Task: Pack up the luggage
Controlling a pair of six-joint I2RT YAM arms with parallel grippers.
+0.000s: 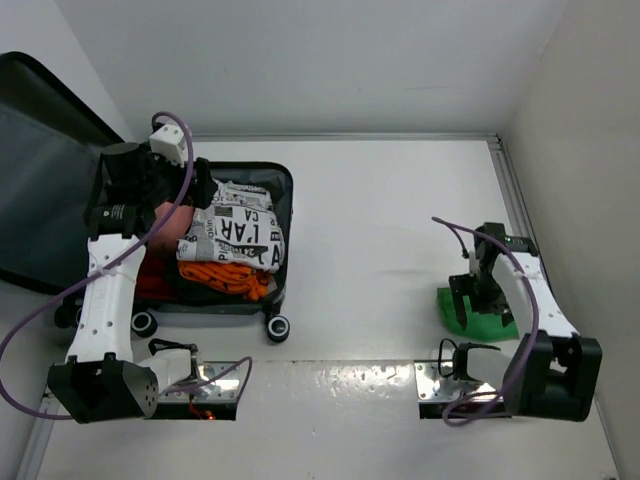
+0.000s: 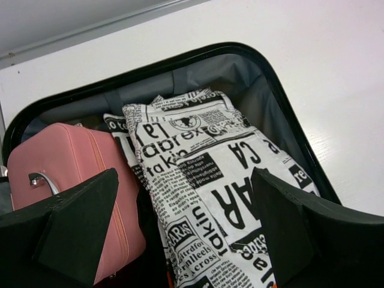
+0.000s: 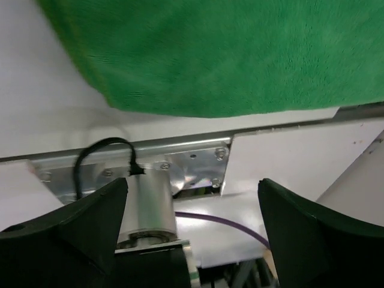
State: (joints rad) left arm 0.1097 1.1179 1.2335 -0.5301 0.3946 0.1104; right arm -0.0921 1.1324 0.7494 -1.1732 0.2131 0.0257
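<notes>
At lower right the right gripper (image 1: 475, 300) hangs over a green cloth (image 3: 240, 54), jaws spread. At centre left the luggage (image 1: 284, 205) lies open, holding a pink box (image 2: 60, 162) and newsprint fabric (image 2: 204, 162); the left gripper (image 2: 185, 198) hovers above them, jaws spread

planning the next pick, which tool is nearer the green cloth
Right. The right tool hangs open just above the green cloth; the left tool is far off on the other side, over the open luggage.

The luggage (image 2: 198, 75) is grey-lined and black-rimmed. Inside it: pink box (image 2: 60, 174), black-and-white newsprint-patterned cloth (image 2: 204, 174), orange garment (image 1: 225, 278). Outside it: green towel (image 3: 228, 54).
</notes>
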